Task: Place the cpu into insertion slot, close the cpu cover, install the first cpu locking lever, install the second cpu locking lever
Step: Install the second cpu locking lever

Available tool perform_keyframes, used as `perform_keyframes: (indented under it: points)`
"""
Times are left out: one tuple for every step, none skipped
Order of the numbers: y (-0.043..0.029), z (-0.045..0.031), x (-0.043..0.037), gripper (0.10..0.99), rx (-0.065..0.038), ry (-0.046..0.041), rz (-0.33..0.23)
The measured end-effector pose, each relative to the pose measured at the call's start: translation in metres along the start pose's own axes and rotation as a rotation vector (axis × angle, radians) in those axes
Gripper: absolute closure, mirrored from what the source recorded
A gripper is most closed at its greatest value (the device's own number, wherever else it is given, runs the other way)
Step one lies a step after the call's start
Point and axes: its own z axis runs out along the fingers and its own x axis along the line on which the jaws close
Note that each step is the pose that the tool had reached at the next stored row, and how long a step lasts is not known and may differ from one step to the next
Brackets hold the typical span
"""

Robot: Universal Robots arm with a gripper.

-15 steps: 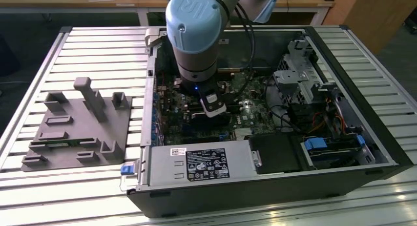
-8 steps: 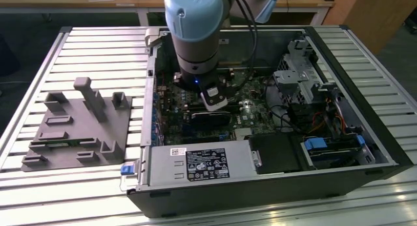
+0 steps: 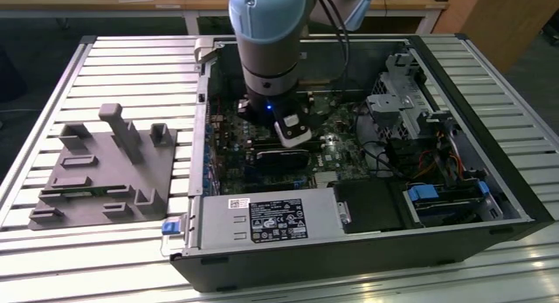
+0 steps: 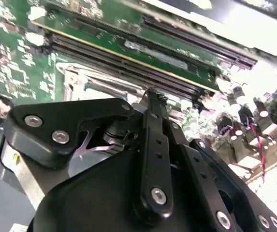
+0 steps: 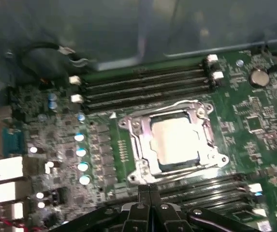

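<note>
In the first wrist view the cpu (image 5: 177,140) lies flat in the insertion slot (image 5: 221,157), its pale metal top showing through the window of the cpu cover (image 5: 203,129). The cover lies down around the chip. A thin wire lever (image 5: 177,103) runs along one side of the socket. My gripper (image 5: 146,192) is shut, fingertips together just off the socket's near edge, with nothing seen between them. In the second wrist view the gripper (image 4: 151,95) points at the board beside the socket frame (image 4: 97,82). In the exterior view the gripper (image 3: 292,138) hangs inside the open computer case.
Long black memory slots (image 5: 148,82) flank the socket on both sides. A coin battery (image 5: 259,76) sits on the board. A silver-grey labelled power-supply box (image 3: 275,219) fills the case's front, a drive cage (image 3: 402,100) the exterior view's right. A grey fixture (image 3: 105,172) stands outside the case.
</note>
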Motion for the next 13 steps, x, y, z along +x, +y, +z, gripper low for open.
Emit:
perform_keyframes:
  points:
    - [0.0007, 0.0003, -0.0032, 0.98, 0.0, -0.0001, 0.0]
    - [0.0014, 0.0007, -0.0069, 0.98, 0.001, 0.0001, 0.0]
    - [0.0022, 0.001, -0.0109, 0.98, 0.001, 0.0006, 0.0]
    - [0.0031, 0.0014, -0.0148, 0.98, 0.001, 0.0012, 0.0]
    - [0.004, 0.0018, -0.0189, 0.98, 0.001, 0.0019, 0.001]
    - [0.0049, 0.0022, -0.0227, 0.98, 0.001, 0.0027, 0.001]
    - [0.0058, 0.0026, -0.0258, 0.98, 0.001, 0.0035, 0.001]
    - [0.007, 0.0029, -0.0275, 0.98, 0.002, 0.004, 0.001]
    - [0.0086, 0.0033, -0.028, 0.98, 0.002, 0.004, 0.001]
    - [0.0109, 0.0039, -0.0281, 0.98, 0.003, 0.0038, 0.001]
    - [0.0137, 0.0048, -0.0279, 0.98, 0.003, 0.0036, 0.001]
    - [0.0169, 0.0056, -0.0275, 0.98, 0.004, 0.0036, 0.001]
    - [0.0205, 0.0065, -0.0268, 0.98, 0.004, 0.0035, 0.001]
